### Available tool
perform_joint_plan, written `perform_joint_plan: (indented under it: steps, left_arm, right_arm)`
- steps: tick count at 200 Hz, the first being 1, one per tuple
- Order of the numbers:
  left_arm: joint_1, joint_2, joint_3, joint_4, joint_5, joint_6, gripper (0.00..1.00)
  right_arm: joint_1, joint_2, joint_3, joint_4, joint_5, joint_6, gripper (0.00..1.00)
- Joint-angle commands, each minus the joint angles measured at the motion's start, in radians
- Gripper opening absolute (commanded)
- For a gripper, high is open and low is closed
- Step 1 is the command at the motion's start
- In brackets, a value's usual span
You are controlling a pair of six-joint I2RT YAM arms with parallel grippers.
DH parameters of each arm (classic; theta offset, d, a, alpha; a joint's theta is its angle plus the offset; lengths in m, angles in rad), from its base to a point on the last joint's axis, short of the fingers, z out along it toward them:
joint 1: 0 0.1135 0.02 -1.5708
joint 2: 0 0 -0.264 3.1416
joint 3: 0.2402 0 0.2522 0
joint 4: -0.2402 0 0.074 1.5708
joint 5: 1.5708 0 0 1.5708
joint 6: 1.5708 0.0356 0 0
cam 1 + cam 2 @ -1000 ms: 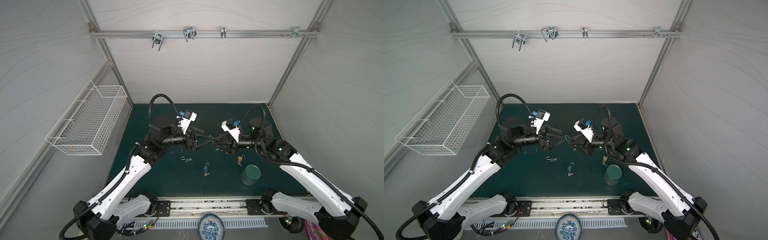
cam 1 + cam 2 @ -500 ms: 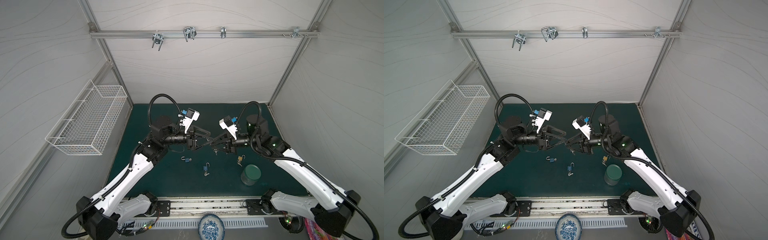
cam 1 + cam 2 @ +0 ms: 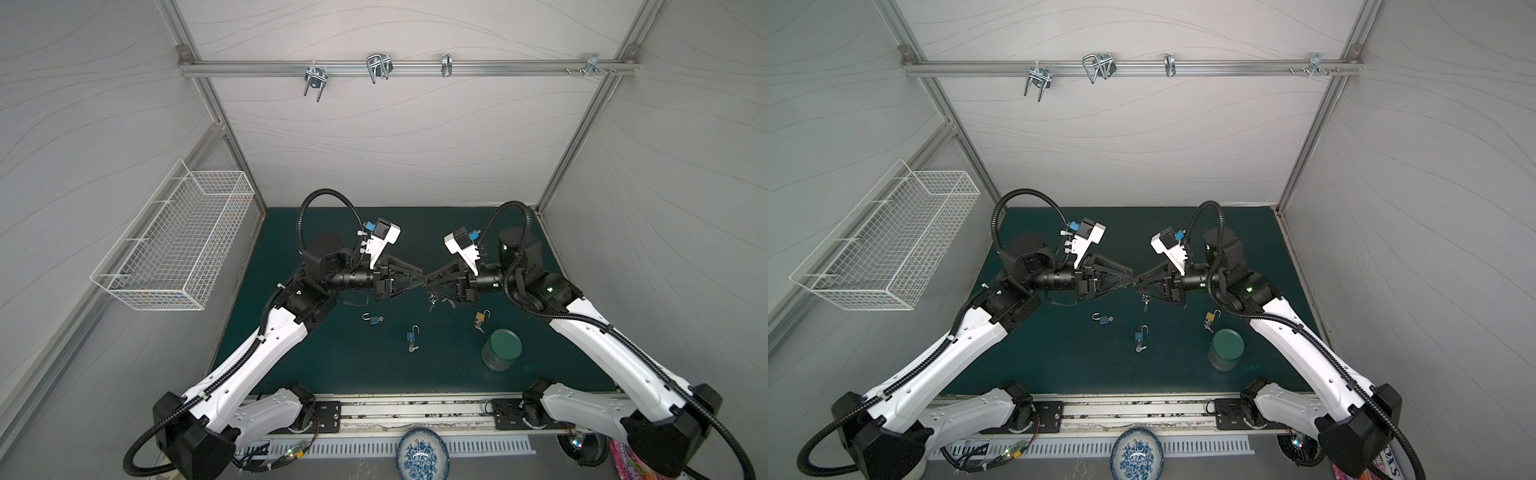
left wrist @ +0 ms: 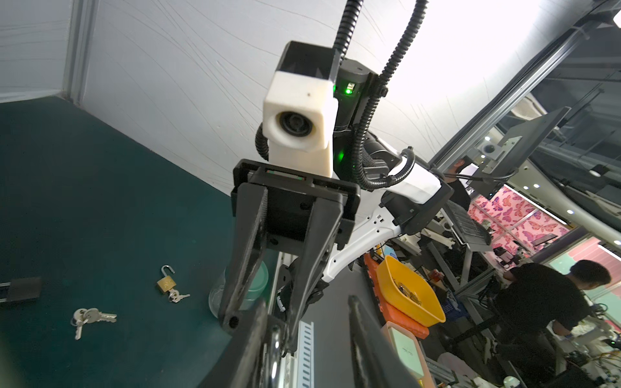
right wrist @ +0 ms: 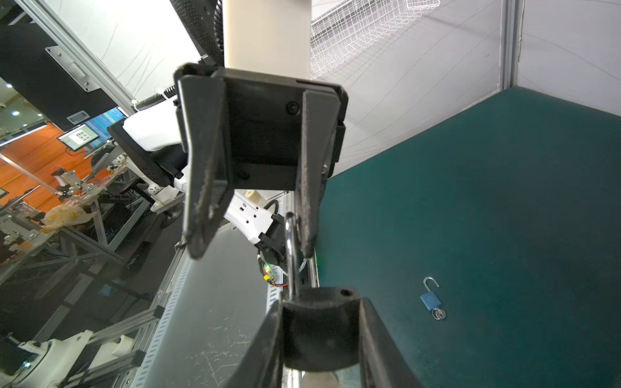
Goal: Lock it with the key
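My right gripper (image 5: 321,302) is shut on a black padlock (image 5: 321,332), held above the middle of the green mat (image 3: 316,365). The padlock's silver shackle (image 5: 291,258) stands open and points at my left gripper (image 3: 423,281). In the right wrist view the shackle lies against the inner face of one of the left fingers (image 5: 307,188). The left gripper (image 4: 306,299) is open, with the shackle (image 4: 275,339) along one finger and a gap to the other. Both grippers meet tip to tip in both top views. A bunch of keys (image 4: 90,317) lies on the mat below them (image 3: 432,300).
Two blue padlocks (image 3: 372,319) (image 3: 412,334) and a brass padlock (image 3: 480,318) lie on the mat with open shackles. A green-lidded jar (image 3: 501,349) stands front right. A wire basket (image 3: 178,245) hangs on the left wall. A patterned bowl (image 3: 422,453) sits off the mat's front edge.
The two grippers have stayed together over the mat's middle. My left jaws have narrowed around the shackle. The right gripper has kept its hold on the padlock.
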Motion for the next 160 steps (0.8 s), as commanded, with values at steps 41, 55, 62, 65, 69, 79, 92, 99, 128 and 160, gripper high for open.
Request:
perform_joint_plan:
  steps: [41, 55, 62, 65, 69, 79, 92, 99, 128, 160]
  left_arm:
    - [-0.003, 0.013, 0.023, -0.05, -0.046, 0.057, 0.19]
    - [-0.003, 0.014, 0.025, -0.047, -0.049, 0.052, 0.14]
    - [-0.003, 0.014, 0.028, -0.047, -0.049, 0.05, 0.13]
    - [-0.003, 0.013, 0.028, -0.047, -0.05, 0.05, 0.13]
    - [-0.003, 0.012, 0.028, -0.048, -0.052, 0.049, 0.13]
    - [-0.003, 0.008, 0.031, -0.051, -0.052, 0.047, 0.13]
    - [-0.003, 0.001, 0.032, -0.048, -0.05, 0.047, 0.18]
    - [-0.003, -0.002, 0.031, -0.047, -0.05, 0.047, 0.18]
    - [-0.003, -0.008, 0.03, -0.044, -0.053, 0.043, 0.18]
    - [-0.003, -0.011, 0.031, -0.044, -0.053, 0.037, 0.17]
  right_arm:
    - [-0.011, -0.038, 0.003, 0.013, -0.013, -0.023, 0.0]
    - [-0.01, -0.035, 0.007, 0.0, -0.015, -0.028, 0.0]
    - [-0.01, -0.035, 0.006, -0.001, -0.014, -0.028, 0.0]
    - [-0.011, -0.035, 0.006, -0.002, -0.015, -0.026, 0.0]
    - [-0.011, -0.035, 0.006, -0.003, -0.014, -0.027, 0.0]
    - [-0.01, -0.036, 0.008, -0.007, -0.012, -0.029, 0.0]
    - [-0.011, -0.035, 0.011, -0.02, -0.01, -0.04, 0.0]
    - [-0.011, -0.035, 0.011, -0.025, -0.005, -0.047, 0.0]
    - [-0.011, -0.032, 0.014, -0.031, -0.001, -0.051, 0.0]
    - [-0.011, -0.035, 0.016, -0.033, -0.003, -0.053, 0.0]
